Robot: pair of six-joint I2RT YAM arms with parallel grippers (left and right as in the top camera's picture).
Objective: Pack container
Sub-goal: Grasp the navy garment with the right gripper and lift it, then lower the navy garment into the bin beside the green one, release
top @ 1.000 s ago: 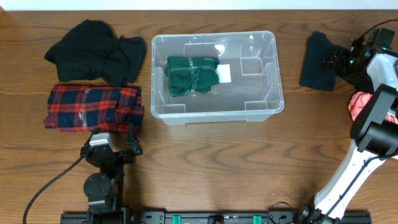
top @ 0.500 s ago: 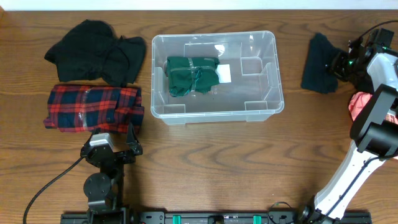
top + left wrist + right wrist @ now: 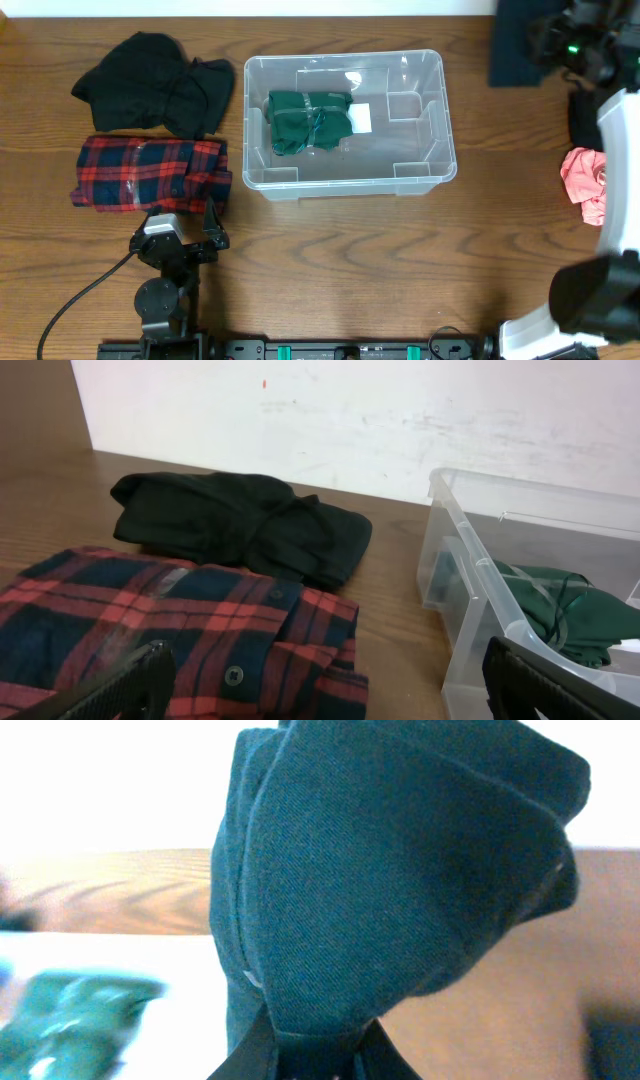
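The clear container (image 3: 345, 183) sits in the middle of the desk (image 3: 400, 260). A green cloth (image 3: 308, 120) lies inside it, beside a white label (image 3: 361, 118). The right fingers (image 3: 303, 1055) are pinched shut on a dark cloth (image 3: 400, 870). The cloth hides most of them, and that view is blurry. The left fingers (image 3: 182, 218) are spread wide, holding nothing, near a red checked shirt (image 3: 150, 172). Black clothes (image 3: 155, 80) lie behind it. The right arm (image 3: 622, 150) hides part of a pink cloth (image 3: 583, 182).
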